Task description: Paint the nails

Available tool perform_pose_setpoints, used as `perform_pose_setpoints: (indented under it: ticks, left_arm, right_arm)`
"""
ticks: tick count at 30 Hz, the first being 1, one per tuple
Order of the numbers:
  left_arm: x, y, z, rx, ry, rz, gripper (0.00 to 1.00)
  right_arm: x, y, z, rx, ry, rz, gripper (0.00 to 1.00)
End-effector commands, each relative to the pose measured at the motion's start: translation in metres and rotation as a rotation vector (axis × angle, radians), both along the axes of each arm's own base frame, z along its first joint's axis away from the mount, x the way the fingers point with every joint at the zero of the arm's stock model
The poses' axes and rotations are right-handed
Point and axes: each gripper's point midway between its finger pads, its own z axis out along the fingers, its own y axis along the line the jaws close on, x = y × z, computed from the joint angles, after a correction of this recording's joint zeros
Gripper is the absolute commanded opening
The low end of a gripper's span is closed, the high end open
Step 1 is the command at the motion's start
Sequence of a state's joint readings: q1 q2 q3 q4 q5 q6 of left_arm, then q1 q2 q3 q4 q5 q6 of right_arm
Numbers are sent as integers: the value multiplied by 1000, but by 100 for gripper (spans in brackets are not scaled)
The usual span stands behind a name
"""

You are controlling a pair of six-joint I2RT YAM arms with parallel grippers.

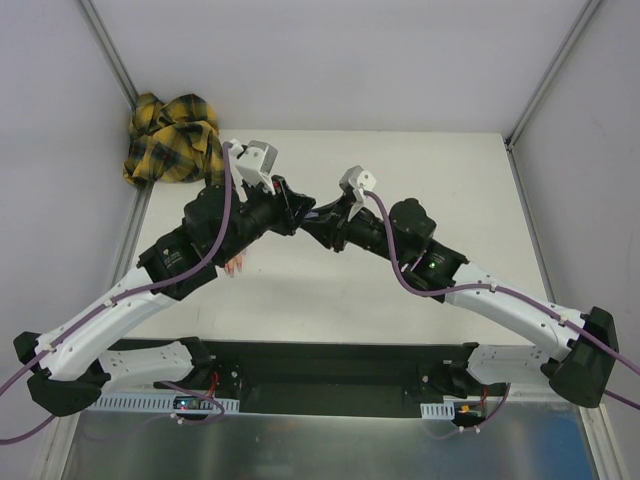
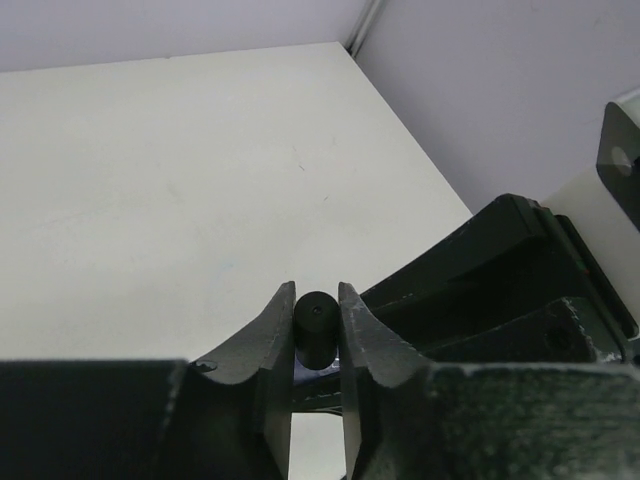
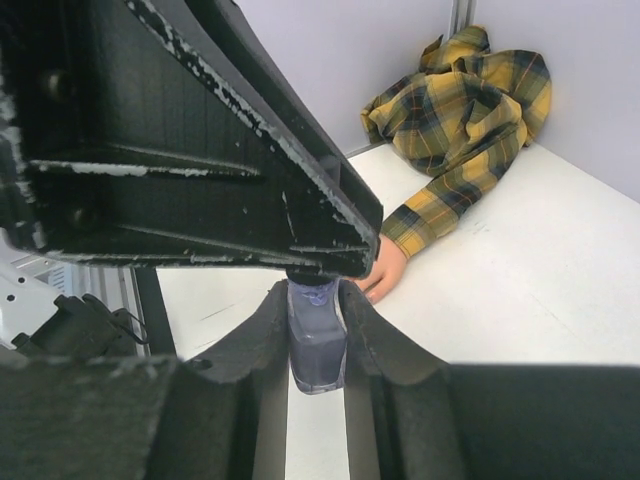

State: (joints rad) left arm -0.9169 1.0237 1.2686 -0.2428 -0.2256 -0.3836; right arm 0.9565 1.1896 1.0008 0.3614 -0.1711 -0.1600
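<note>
Left gripper (image 2: 315, 297) pinching black cap (image 2: 315, 328), right gripper (image 3: 314, 300) clamping purple bottle (image 3: 317, 350), nails (image 1: 233, 268) barely discernible

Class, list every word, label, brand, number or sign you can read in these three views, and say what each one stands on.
No text can be read in any view.
On the purple bottle: no label legible on the side shown.
On the black cap: plain, nothing written.
On the plaid sleeve: pattern only, no writing.
On the small circuit boards at the bottom of the top view: any markings are too small to read.
</note>
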Motion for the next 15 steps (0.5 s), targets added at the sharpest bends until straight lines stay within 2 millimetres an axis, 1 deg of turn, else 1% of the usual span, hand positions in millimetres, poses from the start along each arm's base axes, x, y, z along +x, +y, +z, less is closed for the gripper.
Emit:
perform_pose_setpoints:
  ticks: [1, 2, 3, 4, 5, 6, 7, 8, 9, 10, 11, 13, 14, 15]
  left_arm:
    - [-18, -5, 9, -66, -42, -95, 12]
    - [-26, -3, 15, -92, -68, -128, 10]
    - [-32, -7, 0, -73, -73, -174, 6]
    - [-44, -15, 8, -111, -117, -260, 0]
    - [-56, -12, 11, -129, -151, -308, 0]
    - [-63, -14, 0, -113, -176, -352, 0]
    - [-83, -19, 0, -116, -215, -473, 0]
    - [-99, -13, 14, -154, -303, -535, 0]
    - [-109, -15, 3, -127, -343, -604, 0]
    - [-130, -16, 0, -128, -369, -716, 0]
    - [-137, -14, 1, -132, -390, -747, 0]
    - [-144, -13, -3, -126, -396, -807, 0]
    - [-156, -14, -3, -133, -382, -890, 0]
    - [-155, -14, -2, -134, -372, -906, 0]
  right_arm:
    - [-4, -7, 49, 126, -47, -11, 0]
    - [-9, -6, 51, 137, -56, 18, 0]
    - [-15, -6, 54, 147, -64, 49, 0]
    - [-19, -7, 56, 157, -72, 84, 0]
    - [-37, -4, 60, 170, -103, 192, 0]
    - [-47, -4, 60, 176, -115, 251, 0]
    - [-52, -8, 63, 194, -109, 303, 0]
    - [-75, -10, 66, 210, -151, 439, 0]
    - [-87, -13, 69, 222, -168, 509, 0]
    - [-93, -17, 72, 236, -169, 557, 0]
    - [-111, -22, 77, 257, -192, 655, 0]
    - [-123, -24, 77, 264, -192, 741, 0]
    - [-135, -28, 80, 268, -193, 815, 0]
    - [-135, -26, 80, 268, -184, 837, 0]
